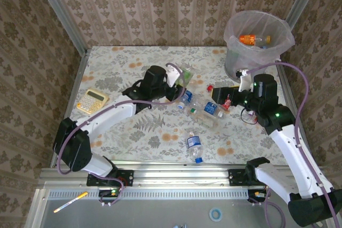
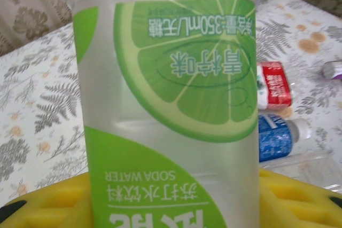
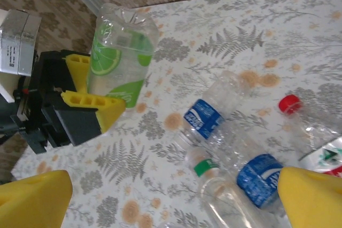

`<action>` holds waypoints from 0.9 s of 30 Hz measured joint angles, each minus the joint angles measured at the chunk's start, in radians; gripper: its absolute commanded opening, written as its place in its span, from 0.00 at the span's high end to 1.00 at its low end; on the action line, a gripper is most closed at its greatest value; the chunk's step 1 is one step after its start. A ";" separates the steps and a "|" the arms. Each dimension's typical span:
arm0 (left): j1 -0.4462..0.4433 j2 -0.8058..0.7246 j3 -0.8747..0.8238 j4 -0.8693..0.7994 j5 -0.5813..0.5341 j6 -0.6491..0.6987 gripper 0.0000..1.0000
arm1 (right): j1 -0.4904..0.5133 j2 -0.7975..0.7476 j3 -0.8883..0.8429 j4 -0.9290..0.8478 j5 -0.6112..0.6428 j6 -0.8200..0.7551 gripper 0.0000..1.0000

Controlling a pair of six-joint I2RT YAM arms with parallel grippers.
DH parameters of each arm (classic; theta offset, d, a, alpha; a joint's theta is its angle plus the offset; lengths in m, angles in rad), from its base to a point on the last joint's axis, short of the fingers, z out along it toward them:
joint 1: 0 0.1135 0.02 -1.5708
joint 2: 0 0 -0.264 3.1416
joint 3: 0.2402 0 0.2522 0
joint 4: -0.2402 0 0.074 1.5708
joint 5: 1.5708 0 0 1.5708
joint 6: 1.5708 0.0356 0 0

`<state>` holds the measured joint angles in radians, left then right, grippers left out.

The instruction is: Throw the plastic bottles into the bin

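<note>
From above, the left hand [image 1: 177, 83] reaches to the middle of the floral tabletop [image 1: 117, 132] and is closed around a lime-label bottle [image 1: 186, 72], which sticks out beyond its fingers toward the far side. The bin [image 1: 238, 60] stands at the far right corner, well apart from that bottle, with an orange bottle [image 1: 253, 39] lying inside its bag. The right hand [image 1: 216, 100] points left in front of the bin, beside a cluster of clear bottles [image 1: 206, 111] lying between the two hands; how far it is spread cannot be told from here. A lone blue-label bottle [image 1: 195, 147] lies nearer the front edge, and a yellow calculator [image 1: 92, 101] sits at the left. On the left wrist camera, the lime-label bottle stands close against the lens with its label upside down, pinched between the yellow fingers [image 2: 48, 201] at the bottom. Behind it on the right lies a red-label bottle [image 2: 275, 84]. On the right wrist camera, the right hand's yellow fingertips [image 3: 32, 198] sit at the two lower corners, spread wide with nothing gripped. Beneath them lie several clear bottles, two with blue labels and one with a red cap [image 3: 289, 103]. Further off, the left hand grips the lime-label bottle on both sides, its free end crumpled.
</note>
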<state>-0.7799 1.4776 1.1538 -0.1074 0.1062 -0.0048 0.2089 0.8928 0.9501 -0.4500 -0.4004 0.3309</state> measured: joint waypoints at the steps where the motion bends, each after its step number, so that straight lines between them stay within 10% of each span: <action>1: -0.011 0.000 0.011 0.001 0.001 0.002 0.59 | 0.000 0.002 -0.006 0.017 -0.015 0.016 0.00; 27: -0.174 0.068 0.098 0.012 0.081 0.010 0.60 | 0.026 0.151 -0.055 0.252 -0.079 0.176 0.00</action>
<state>-0.9535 1.5452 1.2522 -0.0956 0.1875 0.0051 0.2348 1.0435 0.8955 -0.1982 -0.4789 0.5072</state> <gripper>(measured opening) 0.553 0.999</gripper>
